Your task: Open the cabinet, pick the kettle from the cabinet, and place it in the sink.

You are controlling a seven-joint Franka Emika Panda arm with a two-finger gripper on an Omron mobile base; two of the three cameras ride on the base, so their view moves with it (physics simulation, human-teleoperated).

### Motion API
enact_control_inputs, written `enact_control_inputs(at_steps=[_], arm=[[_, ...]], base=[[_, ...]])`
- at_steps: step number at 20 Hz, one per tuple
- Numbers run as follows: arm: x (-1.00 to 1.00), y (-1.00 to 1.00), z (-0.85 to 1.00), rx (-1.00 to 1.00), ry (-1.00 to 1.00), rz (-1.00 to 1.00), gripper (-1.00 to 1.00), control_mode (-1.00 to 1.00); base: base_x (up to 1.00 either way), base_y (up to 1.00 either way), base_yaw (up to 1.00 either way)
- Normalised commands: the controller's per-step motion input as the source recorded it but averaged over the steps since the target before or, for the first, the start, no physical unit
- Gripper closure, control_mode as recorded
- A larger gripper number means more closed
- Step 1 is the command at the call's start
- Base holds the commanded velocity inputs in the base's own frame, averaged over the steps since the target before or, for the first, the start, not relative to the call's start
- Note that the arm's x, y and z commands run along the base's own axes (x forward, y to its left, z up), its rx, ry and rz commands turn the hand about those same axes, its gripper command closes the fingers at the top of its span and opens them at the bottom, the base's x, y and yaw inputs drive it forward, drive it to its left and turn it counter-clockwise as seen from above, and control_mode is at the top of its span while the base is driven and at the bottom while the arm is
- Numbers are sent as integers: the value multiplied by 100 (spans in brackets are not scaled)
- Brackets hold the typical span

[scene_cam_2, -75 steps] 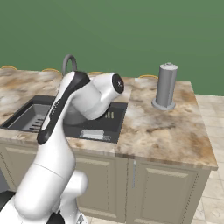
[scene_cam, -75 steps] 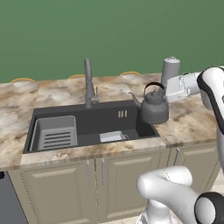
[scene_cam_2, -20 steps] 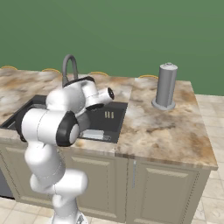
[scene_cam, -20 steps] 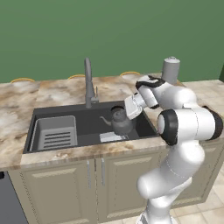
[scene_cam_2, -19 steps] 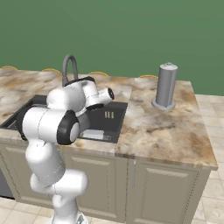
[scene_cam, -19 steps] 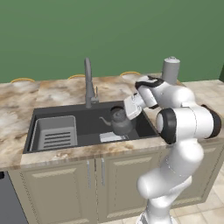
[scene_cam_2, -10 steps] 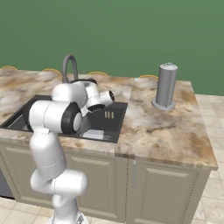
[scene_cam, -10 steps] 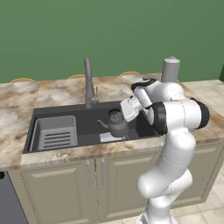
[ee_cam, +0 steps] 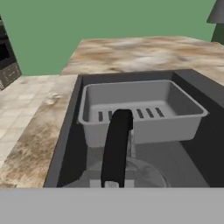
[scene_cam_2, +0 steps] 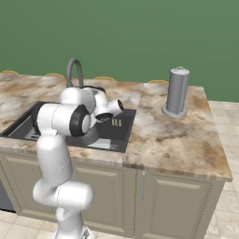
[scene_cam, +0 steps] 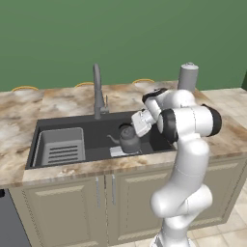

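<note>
The dark grey kettle point(scene_cam: 128, 140) stands low in the right half of the charcoal sink point(scene_cam: 91, 135), spout to the left. From the right, my gripper point(scene_cam: 133, 129) reaches down to the kettle's top and is shut on the black arched handle point(ee_cam: 117, 146). In the hand view that handle rises from my gripper point(ee_cam: 114, 183) at the bottom centre, above the kettle's round lid point(ee_cam: 140, 173). In the right base view my arm hides the kettle, and the sink point(scene_cam_2: 122, 127) shows beside it. The cabinet is in view below the counter.
A grey dish rack point(scene_cam: 60, 147) point(ee_cam: 144, 109) fills the sink's left half. The tall faucet point(scene_cam: 98, 91) point(scene_cam_2: 73, 71) stands behind the basin. A light-grey canister point(scene_cam: 188, 77) point(scene_cam_2: 177, 91) sits on the marble counter point(scene_cam_2: 172, 135) to the right.
The kettle, held above the sink's right edge, has come down and a little to the left into the basin. My hand has followed it lower.
</note>
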Motion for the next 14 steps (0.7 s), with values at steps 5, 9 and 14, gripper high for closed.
enact_control_inputs(at_steps=[5,9,14], arm=[[21,7,-26,-5,0,0,100,-100],[25,8,-26,-5,0,0,100,-100],[27,3,-24,-1,0,0,100,-100]], base=[[0,0,0],[0,0,0],[0,0,0]])
